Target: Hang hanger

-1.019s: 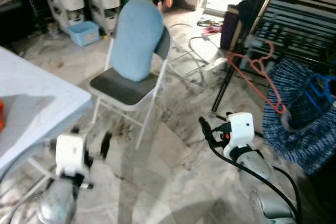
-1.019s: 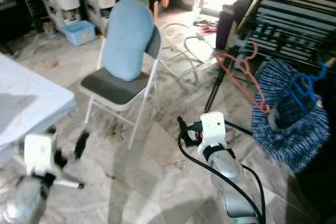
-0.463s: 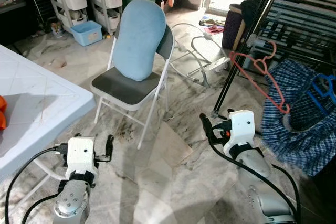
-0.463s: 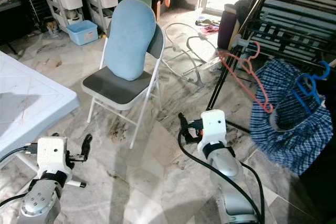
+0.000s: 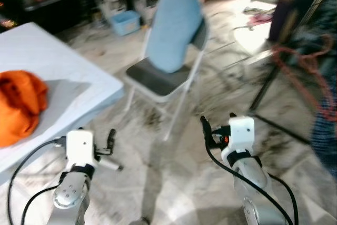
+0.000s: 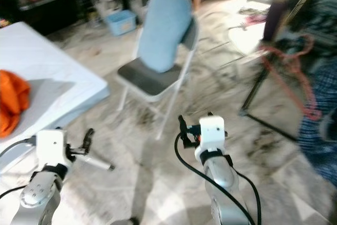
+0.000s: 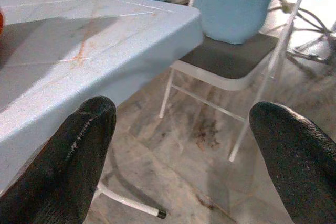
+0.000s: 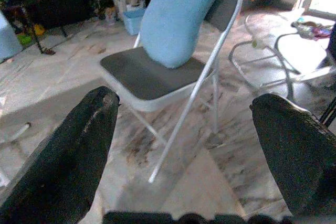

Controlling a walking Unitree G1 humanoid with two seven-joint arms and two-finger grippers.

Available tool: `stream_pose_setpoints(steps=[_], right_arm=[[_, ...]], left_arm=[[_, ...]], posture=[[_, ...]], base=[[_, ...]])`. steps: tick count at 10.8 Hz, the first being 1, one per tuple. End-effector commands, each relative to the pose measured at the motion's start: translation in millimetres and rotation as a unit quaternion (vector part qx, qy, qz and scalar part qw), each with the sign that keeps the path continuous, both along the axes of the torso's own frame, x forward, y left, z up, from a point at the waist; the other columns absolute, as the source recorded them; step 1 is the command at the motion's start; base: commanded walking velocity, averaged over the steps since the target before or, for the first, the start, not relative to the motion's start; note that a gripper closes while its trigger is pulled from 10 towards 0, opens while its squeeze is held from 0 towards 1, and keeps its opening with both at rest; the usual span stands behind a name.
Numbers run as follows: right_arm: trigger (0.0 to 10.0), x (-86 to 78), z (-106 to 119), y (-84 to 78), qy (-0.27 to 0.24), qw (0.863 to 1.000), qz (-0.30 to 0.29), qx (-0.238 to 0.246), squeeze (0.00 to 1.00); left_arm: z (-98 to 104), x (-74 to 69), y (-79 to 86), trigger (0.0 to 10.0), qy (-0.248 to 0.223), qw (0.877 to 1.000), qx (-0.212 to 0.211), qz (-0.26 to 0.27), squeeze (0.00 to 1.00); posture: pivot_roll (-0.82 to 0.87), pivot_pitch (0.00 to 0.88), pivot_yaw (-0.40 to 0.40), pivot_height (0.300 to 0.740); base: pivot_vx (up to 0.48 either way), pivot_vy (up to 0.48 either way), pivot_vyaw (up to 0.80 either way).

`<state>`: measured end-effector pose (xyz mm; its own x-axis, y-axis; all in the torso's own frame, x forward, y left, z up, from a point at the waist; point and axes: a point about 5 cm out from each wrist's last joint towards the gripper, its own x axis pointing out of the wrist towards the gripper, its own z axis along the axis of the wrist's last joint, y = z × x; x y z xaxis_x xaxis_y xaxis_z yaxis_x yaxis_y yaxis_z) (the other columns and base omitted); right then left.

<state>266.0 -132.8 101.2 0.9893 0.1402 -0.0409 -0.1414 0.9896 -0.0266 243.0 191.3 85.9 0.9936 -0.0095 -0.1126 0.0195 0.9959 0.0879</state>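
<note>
An orange-red hanger (image 5: pixel 308 75) hangs, blurred, on the dark drying rack (image 5: pixel 310 3) at the far right. My left gripper (image 5: pixel 95 132) is high over the floor beside the white table, open with nothing between its fingers (image 7: pixel 79 150). The right gripper (image 5: pixel 217 118) is also high, over the middle of the floor in front of the folding chair. It is open and empty, well short of the rack and hanger.
A grey folding chair (image 5: pixel 158 77) with a blue cushion (image 5: pixel 174 30) stands ahead on the marble floor. The white table (image 5: pixel 68 72) on the left carries an orange cloth (image 5: pixel 21 106). Shelves and a blue bin (image 5: pixel 125 22) are at the back. Blue checked fabric (image 5: pixel 327 135) lies at the right edge.
The whole view has swung left: the table and orange cloth have come in, the chair has shifted right, the rack and hanger sit at the right edge. Both grippers stay high and open.
</note>
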Motion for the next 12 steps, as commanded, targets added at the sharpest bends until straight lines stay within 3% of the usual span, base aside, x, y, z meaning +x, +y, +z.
stream_pose_setpoints(steps=[1,4,7,10,12], right_arm=[[10.0,-0.5,6.9,-0.5,-0.016,1.000,-0.006,0.001,0.00],[10.0,-1.1,10.1,9.0,-0.024,1.000,0.009,-0.011,0.00],[10.0,1.7,10.2,3.7,-0.024,1.000,0.006,-0.008,0.00],[10.0,14.7,11.7,-1.6,-0.020,1.000,0.023,-0.008,0.00],[10.0,28.3,13.9,8.2,-0.020,0.999,0.044,-0.007,0.00]], left_arm=[[1.4,1.8,-0.7,10.0,-0.001,1.000,0.001,-0.013,0.00],[1.0,7.4,-1.5,10.0,-0.003,1.000,0.004,-0.014,0.00],[-2.7,7.4,1.7,10.0,0.005,1.000,-0.004,-0.002,0.00],[-7.0,9.6,-10.2,10.0,-0.012,1.000,-0.018,0.016,0.00],[-9.5,16.7,-18.2,10.0,-0.009,0.998,-0.053,0.017,0.00]], posture=[[0.05,0.110,0.056,0.740],[0.04,0.111,0.060,0.740],[0.06,0.075,0.025,0.740],[0.11,0.011,-0.048,0.740],[0.15,0.000,-0.091,0.740]], base=[[0.000,0.000,0.80],[0.000,0.000,0.80],[0.000,0.000,0.80],[0.000,0.000,0.80],[0.000,0.000,0.80]])
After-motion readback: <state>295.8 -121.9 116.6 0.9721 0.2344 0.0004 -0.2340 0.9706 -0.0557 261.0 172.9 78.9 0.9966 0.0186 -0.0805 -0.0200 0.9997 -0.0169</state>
